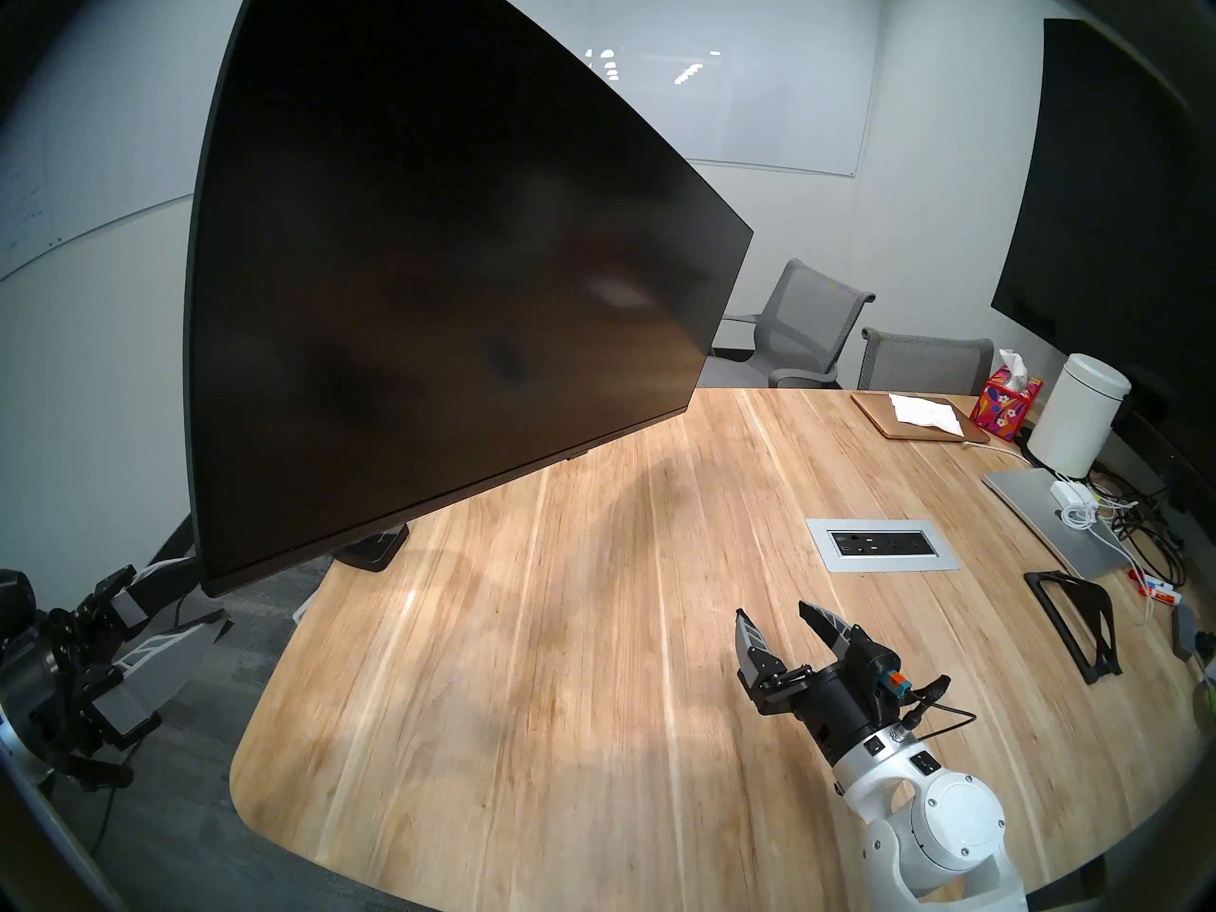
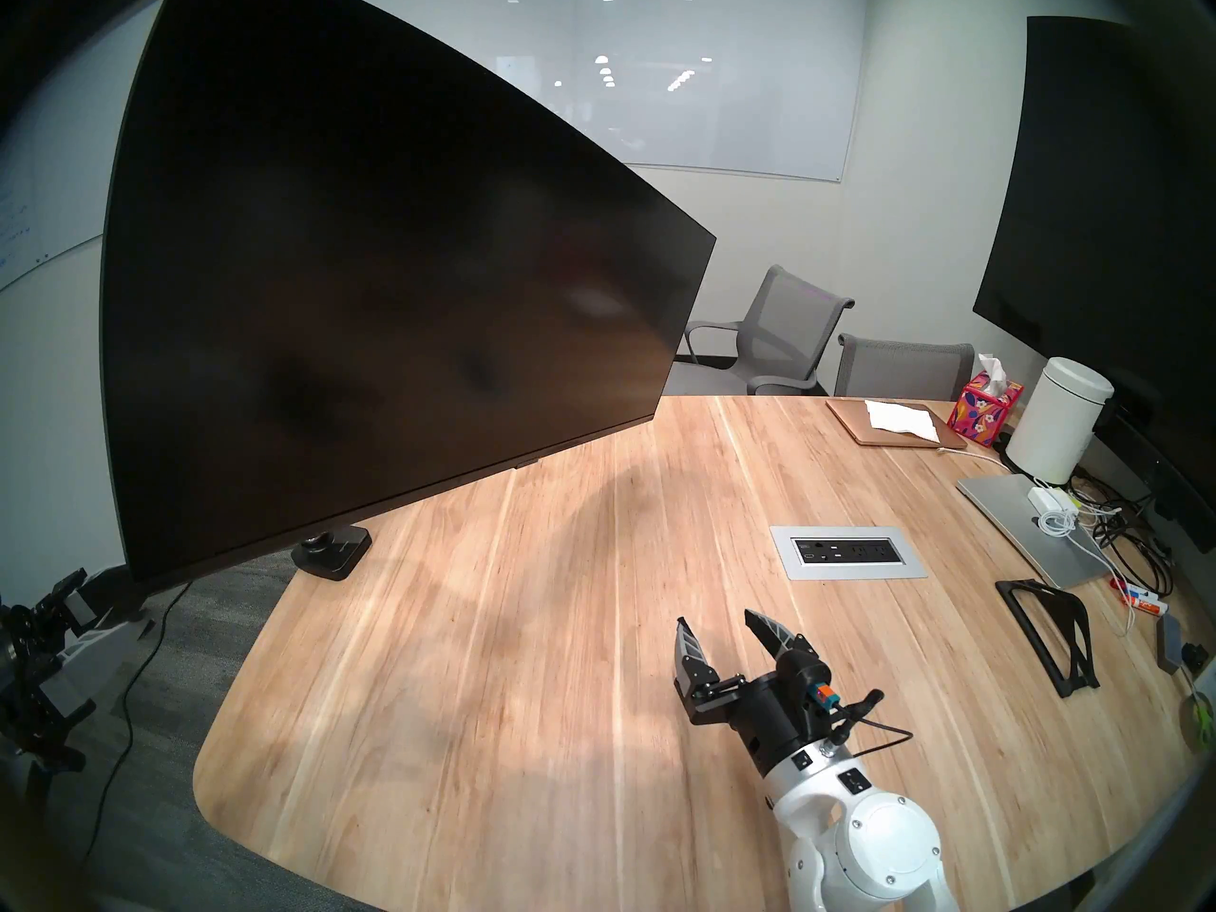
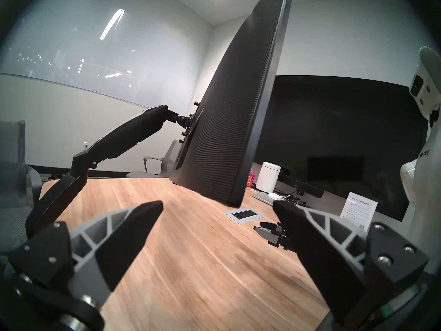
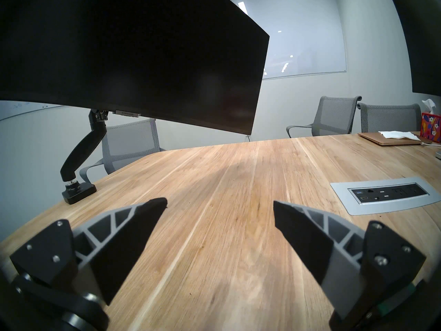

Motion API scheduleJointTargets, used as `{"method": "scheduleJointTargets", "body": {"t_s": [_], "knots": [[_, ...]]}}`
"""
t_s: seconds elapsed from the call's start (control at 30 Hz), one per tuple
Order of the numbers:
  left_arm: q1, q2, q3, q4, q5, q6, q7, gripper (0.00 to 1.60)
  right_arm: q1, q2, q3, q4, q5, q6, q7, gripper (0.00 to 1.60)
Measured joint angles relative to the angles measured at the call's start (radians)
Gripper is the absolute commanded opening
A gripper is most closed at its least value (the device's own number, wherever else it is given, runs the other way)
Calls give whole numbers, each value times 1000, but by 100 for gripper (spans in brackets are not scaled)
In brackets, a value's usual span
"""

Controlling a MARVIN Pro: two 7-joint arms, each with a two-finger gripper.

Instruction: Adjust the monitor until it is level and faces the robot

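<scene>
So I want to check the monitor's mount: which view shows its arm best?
The left wrist view: the whole jointed arm shows from behind the monitor. The right wrist view shows its lower part and clamp; the head views show only the clamp.

The table [image 1: 526, 660] is pale wood with streaked grain and a soft sheen. The monitor [image 1: 428, 285] has a dark glossy screen; its back [image 3: 222, 132] is matt, finely ribbed black plastic. The power panel [image 1: 882, 545] looks like brushed metal. The chairs [image 1: 816, 325] have grey mesh backs.
</scene>
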Motion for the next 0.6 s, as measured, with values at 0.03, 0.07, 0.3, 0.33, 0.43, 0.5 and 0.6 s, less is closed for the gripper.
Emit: {"method": "scheduleJointTargets", "body": {"t_s": [0.03, 0.07, 0.3, 0.33, 0.43, 0.5, 0.6], "knots": [[1, 1, 2, -3, 0, -2, -1, 160, 0, 0, 0, 0, 0, 0, 0, 160], [1, 2, 5, -7, 0, -5, -2, 160, 0, 0, 0, 0, 0, 0, 0, 160], [-1, 9, 26, -26, 3, -13, -6, 160, 0, 0, 0, 0, 0, 0, 0, 160], [-2, 9, 27, -28, 3, -13, -7, 160, 0, 0, 0, 0, 0, 0, 0, 160], [-10, 13, 27, -37, 2, -14, -7, 160, 0, 0, 0, 0, 0, 0, 0, 160], [-15, 15, 27, -41, 2, -14, -4, 160, 0, 0, 0, 0, -1, 0, 0, 160], [-23, 18, 25, -46, 1, -13, 5, 160, 0, 0, 0, 0, -1, 0, 0, 160]]}}
